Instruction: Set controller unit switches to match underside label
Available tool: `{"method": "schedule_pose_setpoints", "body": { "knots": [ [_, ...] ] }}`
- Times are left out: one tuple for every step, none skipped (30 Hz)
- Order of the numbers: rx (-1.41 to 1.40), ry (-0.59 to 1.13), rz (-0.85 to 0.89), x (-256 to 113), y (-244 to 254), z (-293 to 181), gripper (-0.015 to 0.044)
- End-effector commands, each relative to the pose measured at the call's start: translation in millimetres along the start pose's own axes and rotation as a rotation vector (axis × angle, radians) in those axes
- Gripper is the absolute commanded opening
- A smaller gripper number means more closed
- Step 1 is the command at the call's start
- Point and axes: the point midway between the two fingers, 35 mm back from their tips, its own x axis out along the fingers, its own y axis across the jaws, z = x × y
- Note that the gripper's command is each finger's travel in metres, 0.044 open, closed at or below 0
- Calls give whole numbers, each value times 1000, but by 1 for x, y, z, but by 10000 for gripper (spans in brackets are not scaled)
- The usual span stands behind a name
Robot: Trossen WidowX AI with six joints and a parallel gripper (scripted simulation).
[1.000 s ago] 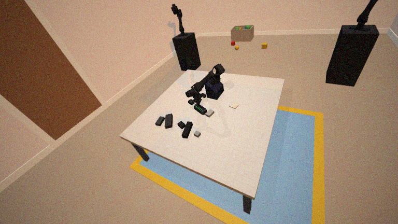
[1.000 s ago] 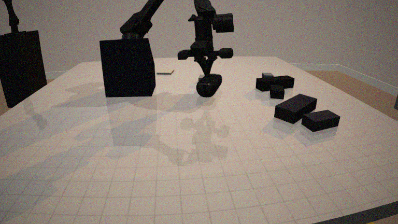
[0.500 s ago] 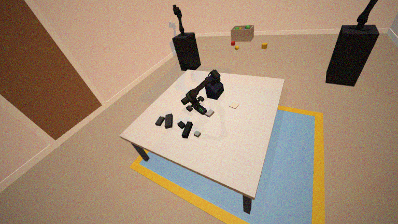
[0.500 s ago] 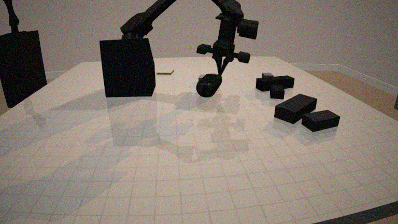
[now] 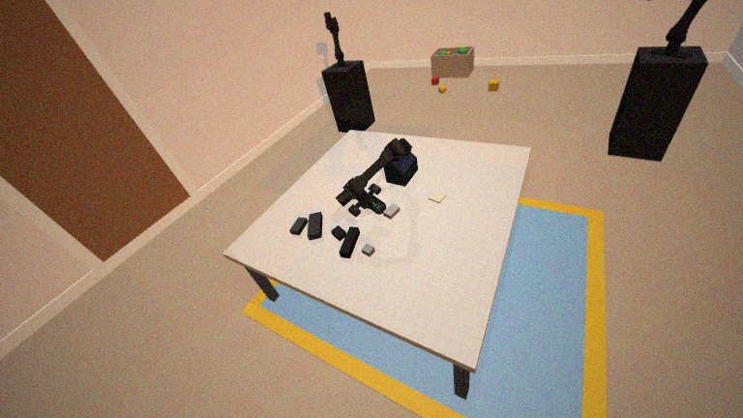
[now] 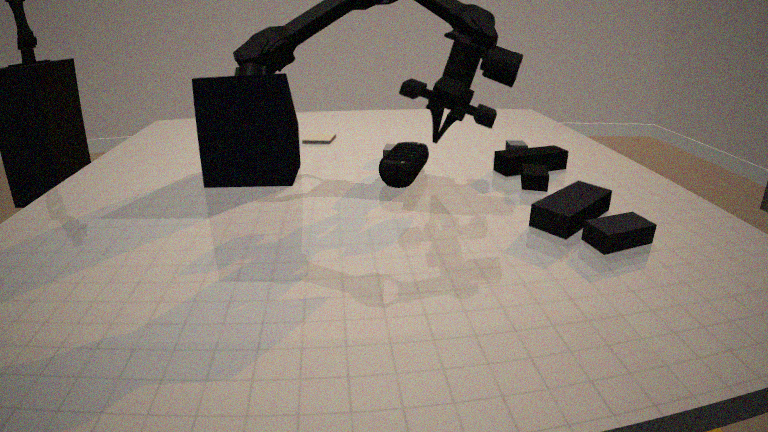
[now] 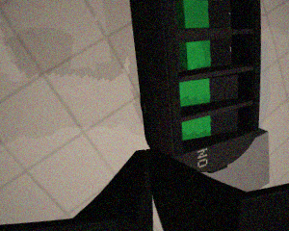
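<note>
The dark grey controller unit (image 5: 376,204) (image 6: 403,165) (image 7: 159,106) lies on the white bench (image 5: 438,282) (image 6: 396,359) with its switches facing up. In the wrist view it runs upward out of frame. Four switches show there, each with its green end on the left and dark end on the right; "ON" is printed near the lower end. Which ends are pressed down is hard to tell. The other switches are out of the wrist view, and the label is hidden underneath. My gripper (image 6: 435,139) (image 7: 145,159) is shut and empty, its tips just above and beside the unit's end.
A light grey block (image 5: 391,211) (image 7: 255,168) sits close beside the unit. Beyond the gripper lie a long dark block (image 5: 349,242) (image 6: 531,160), a small dark cube (image 5: 339,232), a small grey block (image 5: 368,250) and two dark boxes (image 5: 314,225) (image 6: 619,232). A flat yellowish piece (image 5: 436,197) lies nearer the arm's base.
</note>
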Motion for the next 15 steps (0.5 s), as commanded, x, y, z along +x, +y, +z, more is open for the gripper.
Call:
{"method": "schedule_pose_setpoints", "body": {
  "knots": [
    [-2,4,3,-2,2,0,0],
    [1,0,-1,0,0,0,0],
    [1,0,-1,0,0,0,0],
    [1,0,1,0,0,1,0],
    [1,0,9,0,-1,2,0],
    [0,0,21,0,-2,5,0],
    [0,0,36,0,-3,9,0],
    [-1,1,50,1,-5,12,0],
    [-1,1,65,1,-6,15,0],
    [-2,1,80,2,-8,19,0],
    [-2,1,95,2,-10,22,0],
    [-2,1,110,2,-12,25,0],
    [-3,1,125,3,-14,28,0],
    [-3,1,140,3,-16,32,0],
    [-3,1,155,4,-18,35,0]
  ]
}}
